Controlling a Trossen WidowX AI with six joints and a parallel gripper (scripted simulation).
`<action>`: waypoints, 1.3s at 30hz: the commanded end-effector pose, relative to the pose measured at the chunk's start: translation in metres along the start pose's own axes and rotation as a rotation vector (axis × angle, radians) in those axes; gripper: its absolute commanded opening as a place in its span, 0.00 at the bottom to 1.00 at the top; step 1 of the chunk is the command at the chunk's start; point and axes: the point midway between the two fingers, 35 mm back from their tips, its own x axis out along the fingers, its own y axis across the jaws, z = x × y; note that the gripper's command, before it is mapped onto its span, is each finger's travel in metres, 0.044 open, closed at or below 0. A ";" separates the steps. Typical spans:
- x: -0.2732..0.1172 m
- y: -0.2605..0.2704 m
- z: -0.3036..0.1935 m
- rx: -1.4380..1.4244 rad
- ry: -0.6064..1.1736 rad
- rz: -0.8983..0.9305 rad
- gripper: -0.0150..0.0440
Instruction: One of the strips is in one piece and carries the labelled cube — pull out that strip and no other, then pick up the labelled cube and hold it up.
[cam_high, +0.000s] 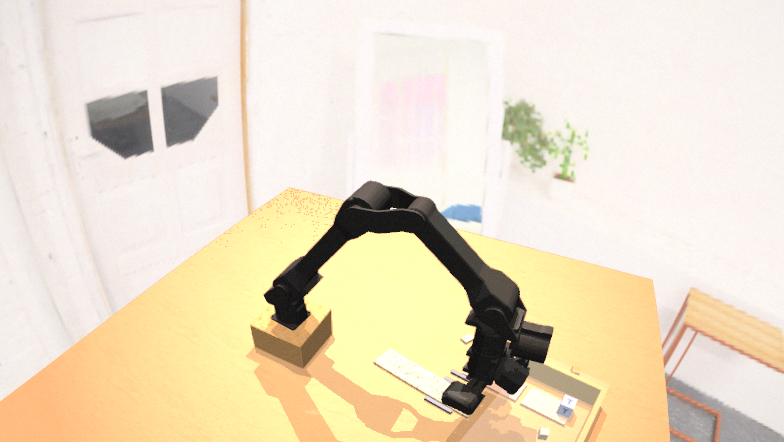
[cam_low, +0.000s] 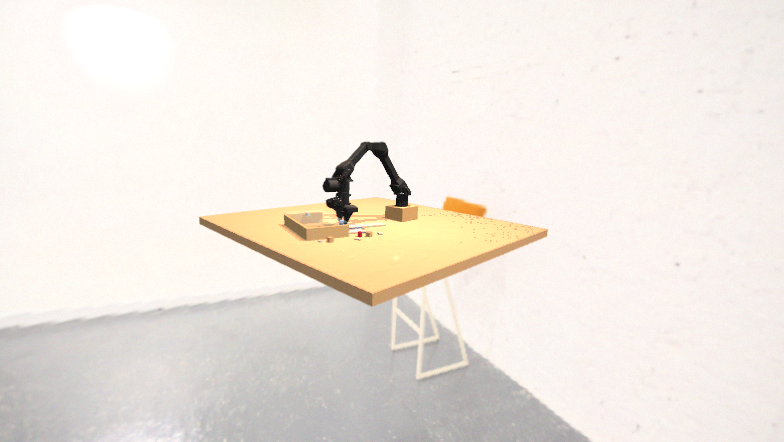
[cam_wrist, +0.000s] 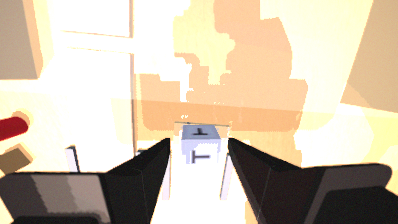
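1. Cube (cam_low: 341, 222) (cam_wrist: 201, 140) marked T sat between my pincer's (cam_high: 485, 389) (cam_low: 344, 221) (cam_wrist: 199, 144) fingertips, at a pale strip's (cam_high: 411, 373) (cam_wrist: 190, 210) end.
2. My fingers stood partly apart, unclamped.
3. Beyond my pincer, a shallow tray (cam_high: 595, 403) (cam_low: 326, 233) held another T-marked block (cam_high: 567, 405).

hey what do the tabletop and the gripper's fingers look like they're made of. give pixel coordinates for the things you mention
The tabletop (cam_high: 351, 307) (cam_low: 373, 263) looks like pale wood or laminate, satin-finished: yellow-tan with a faint grain. The gripper's fingers look like matte black plastic, perhaps coated metal: dark, smooth faces with soft grey highlights.
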 end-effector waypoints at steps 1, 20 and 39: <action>0.010 0.000 -0.004 -0.004 0.014 0.000 0.68; 0.007 0.000 -0.002 -0.001 0.008 -0.002 0.43; -0.030 -0.009 -0.051 -0.004 0.017 -0.001 0.25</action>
